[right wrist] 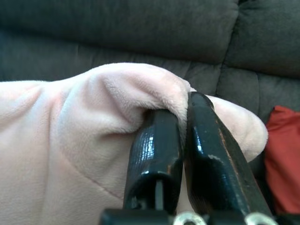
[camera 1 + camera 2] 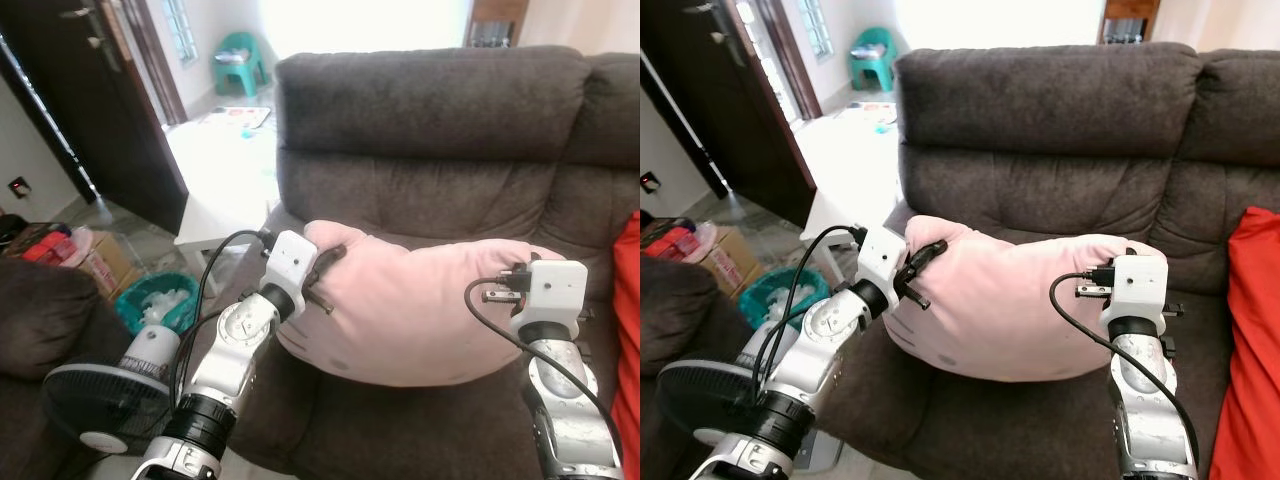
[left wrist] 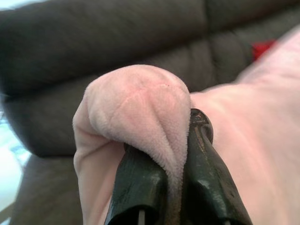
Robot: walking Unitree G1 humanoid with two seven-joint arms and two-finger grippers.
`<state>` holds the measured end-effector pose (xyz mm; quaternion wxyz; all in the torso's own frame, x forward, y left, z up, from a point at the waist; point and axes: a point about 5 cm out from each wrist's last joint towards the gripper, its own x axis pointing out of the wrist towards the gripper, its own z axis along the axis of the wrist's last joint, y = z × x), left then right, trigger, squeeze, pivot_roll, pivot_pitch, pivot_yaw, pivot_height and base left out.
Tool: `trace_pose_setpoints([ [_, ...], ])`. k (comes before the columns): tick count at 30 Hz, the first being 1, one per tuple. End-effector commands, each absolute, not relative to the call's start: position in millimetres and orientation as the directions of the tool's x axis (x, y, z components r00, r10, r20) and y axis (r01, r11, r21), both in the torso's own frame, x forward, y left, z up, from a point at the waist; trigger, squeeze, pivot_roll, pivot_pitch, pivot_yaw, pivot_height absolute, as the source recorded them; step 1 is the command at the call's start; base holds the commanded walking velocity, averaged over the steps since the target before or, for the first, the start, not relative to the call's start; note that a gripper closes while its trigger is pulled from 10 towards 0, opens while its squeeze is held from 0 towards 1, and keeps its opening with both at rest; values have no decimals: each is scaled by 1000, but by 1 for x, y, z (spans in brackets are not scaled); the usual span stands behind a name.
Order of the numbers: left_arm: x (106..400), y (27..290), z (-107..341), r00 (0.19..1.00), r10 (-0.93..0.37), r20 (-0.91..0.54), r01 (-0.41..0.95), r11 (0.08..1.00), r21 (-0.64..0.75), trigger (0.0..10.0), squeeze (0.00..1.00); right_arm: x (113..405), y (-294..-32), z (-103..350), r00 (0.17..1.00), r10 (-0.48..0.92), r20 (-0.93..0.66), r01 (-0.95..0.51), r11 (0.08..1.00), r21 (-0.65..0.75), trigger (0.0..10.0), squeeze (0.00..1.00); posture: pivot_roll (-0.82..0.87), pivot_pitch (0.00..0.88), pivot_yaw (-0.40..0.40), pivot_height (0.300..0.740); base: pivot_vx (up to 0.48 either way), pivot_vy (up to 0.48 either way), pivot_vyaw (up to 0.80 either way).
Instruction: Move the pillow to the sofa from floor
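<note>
You're seeing a teal bin [image 2: 158, 300] holding what looks like crumpled paper | left gripper [image 3: 180, 154] and right gripper [image 1: 185, 136] outstretched, each clenching a corner of the pink pillow [image 2: 420, 315] over the sofa [image 2: 430, 130]

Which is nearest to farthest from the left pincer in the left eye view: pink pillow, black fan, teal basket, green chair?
1. Pink pillow: its corner is pinched in the left pincer, over the sofa seat.
2. Teal basket: on the floor, to the robot's left of the sofa.
3. Black fan: low and left, beside the arm; close to the basket's rank.
4. Green chair: far back in the next room.
</note>
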<state>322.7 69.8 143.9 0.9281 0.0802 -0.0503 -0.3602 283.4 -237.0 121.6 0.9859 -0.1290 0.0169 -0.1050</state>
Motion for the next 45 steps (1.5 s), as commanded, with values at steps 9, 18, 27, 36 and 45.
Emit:
trace_pose_setpoints([
  [9, 303, 55, 135, 537, -836, -115, 841, 519, 155, 10000, 0, 300, -223, 131, 994, -105, -9, 98, 948, -304, 10000, 0, -45, 0, 72, 740, 0, 0, 0],
  [18, 294, 52, 134, 465, -872, -153, 885, 451, 117, 10000, 0, 303, -192, 149, 977, 214, 24, -196, 929, -313, 10000, 0, -44, 0, 68, 740, 0, 0, 0],
  [27, 289, 55, 130, 431, -879, -205, 902, 415, 121, 10000, 0, 297, -180, 146, 939, 344, -21, -332, 886, -324, 10000, 0, -43, 0, 67, 740, 0, 0, 0],
  [36, 287, 56, 127, 419, -878, -231, 908, 403, 117, 10000, 0, 297, -185, 142, 946, 320, -46, -317, 894, -317, 10000, 1000, -41, 0, 67, 740, 0, 0, 0],
  [45, 316, 79, 115, 696, -679, -233, 718, 660, 222, 10000, 0, 299, -190, 142, 957, 288, -48, -286, 893, -346, 10000, 1000, -42, 0, 67, 740, 0, 0, 0],
])
